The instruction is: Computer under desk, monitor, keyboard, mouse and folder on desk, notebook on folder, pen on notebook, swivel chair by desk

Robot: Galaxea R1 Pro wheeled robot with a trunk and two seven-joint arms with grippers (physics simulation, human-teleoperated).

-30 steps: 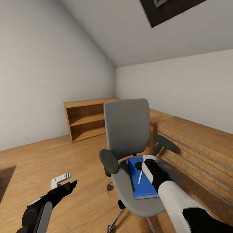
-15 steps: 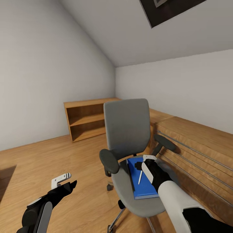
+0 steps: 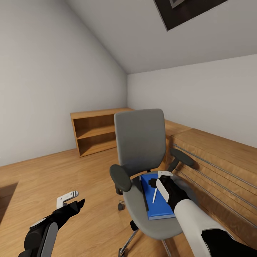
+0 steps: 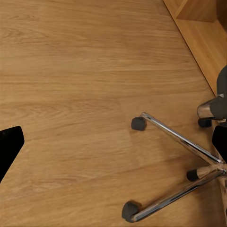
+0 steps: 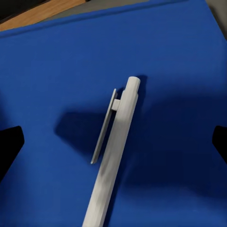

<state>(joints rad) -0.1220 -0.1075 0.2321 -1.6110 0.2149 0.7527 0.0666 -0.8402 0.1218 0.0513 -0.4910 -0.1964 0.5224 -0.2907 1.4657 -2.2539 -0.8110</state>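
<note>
- The pen (image 3: 155, 195) lies on the blue notebook (image 3: 157, 207) on the swivel chair (image 3: 142, 153) seat.
- The right gripper (image 3: 157, 182) hovers over it, fingers spread wide.
- The left gripper (image 3: 71, 200) hangs left above the floor (image 3: 53, 171), fingers apart.

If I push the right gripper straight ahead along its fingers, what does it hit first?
Most likely the white pen, lying between its open fingers on the blue notebook. The right gripper hovers close, though exact clearance is unclear.

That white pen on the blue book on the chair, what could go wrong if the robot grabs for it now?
The pen is thin and round and lies loose on the blue notebook, so the right gripper, open just above it, could nudge it away instead of pinching it. The swivel chair stands on casters, so pressing down might roll or turn the seat.
</note>
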